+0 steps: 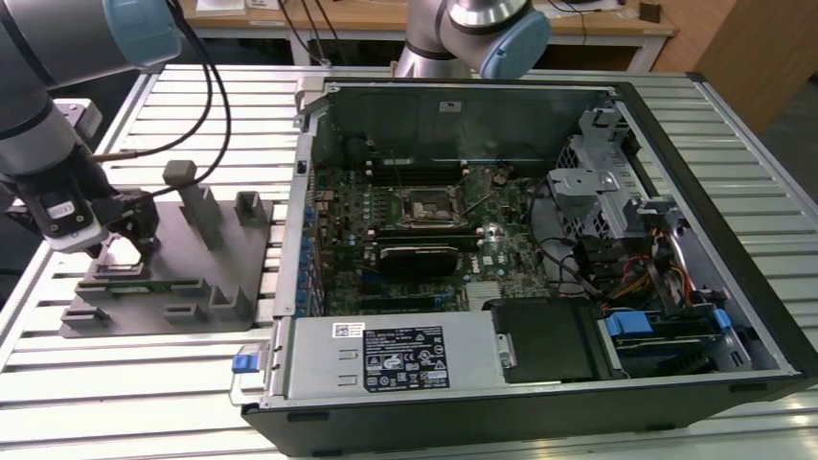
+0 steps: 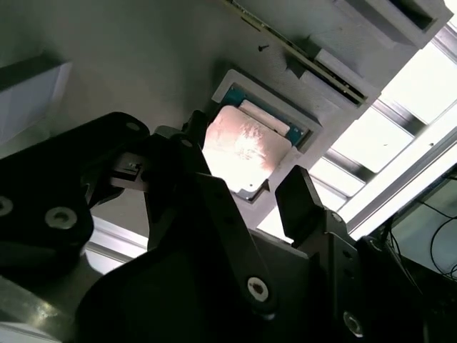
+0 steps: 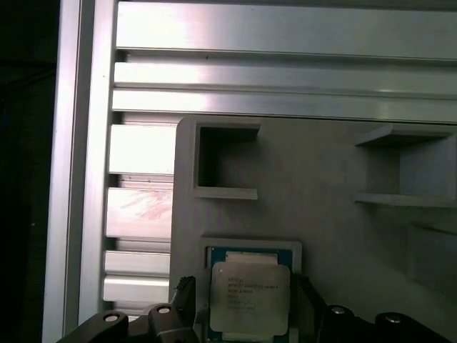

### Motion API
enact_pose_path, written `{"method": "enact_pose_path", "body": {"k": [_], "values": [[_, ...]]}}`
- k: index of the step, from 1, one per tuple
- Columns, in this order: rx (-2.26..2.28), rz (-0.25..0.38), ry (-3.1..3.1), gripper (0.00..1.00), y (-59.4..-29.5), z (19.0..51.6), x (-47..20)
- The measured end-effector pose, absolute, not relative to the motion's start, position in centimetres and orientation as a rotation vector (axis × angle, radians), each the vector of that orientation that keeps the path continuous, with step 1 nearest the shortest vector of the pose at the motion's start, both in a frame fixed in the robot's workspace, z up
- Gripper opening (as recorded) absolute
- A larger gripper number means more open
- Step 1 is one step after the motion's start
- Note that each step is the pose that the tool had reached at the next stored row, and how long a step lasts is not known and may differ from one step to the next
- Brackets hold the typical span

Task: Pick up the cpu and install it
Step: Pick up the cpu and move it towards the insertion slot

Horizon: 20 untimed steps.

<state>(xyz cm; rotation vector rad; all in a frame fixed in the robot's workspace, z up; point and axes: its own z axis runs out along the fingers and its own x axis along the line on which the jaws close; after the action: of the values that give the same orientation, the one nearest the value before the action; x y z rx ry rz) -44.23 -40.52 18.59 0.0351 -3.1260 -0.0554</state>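
The cpu [image 3: 249, 299], a small square chip with a pale silver top on a green edge, lies flat in a shallow recess of the grey tray [image 3: 335, 229]. The same cpu [image 2: 241, 146] appears between the two black fingers in the second wrist view. My gripper [image 3: 246, 286] straddles it, open, one finger [image 2: 194, 136] close to one side and the other finger [image 2: 298, 189] a small gap off the opposite side. In the exterior view my gripper [image 1: 122, 251] hangs low over the tray's [image 1: 192, 287] end at that view's left.
An open computer case [image 1: 537, 240] lies on the slatted aluminium table [image 1: 153, 383], at the exterior view's right of the tray. Its motherboard carries a silvery metal socket frame [image 1: 426, 206]. Upright blocks [image 1: 202, 206] rise from the tray beside my gripper. Cables [image 1: 211, 105] run down the arm.
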Motion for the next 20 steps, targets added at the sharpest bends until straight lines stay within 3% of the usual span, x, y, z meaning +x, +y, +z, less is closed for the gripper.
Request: {"method": "enact_pose_path", "body": {"k": [11, 13, 16, 20], "values": [[0.035, -0.055, -3.126, 0.66, -40.52, 18.47, -44.12], [0.035, -0.055, -3.126, 0.64, -40.52, 18.46, -44.12], [0.035, -0.055, -3.126, 0.54, -40.52, 18.47, -44.12], [0.035, -0.055, -3.126, 0.54, -40.52, 18.46, -44.08]]}}
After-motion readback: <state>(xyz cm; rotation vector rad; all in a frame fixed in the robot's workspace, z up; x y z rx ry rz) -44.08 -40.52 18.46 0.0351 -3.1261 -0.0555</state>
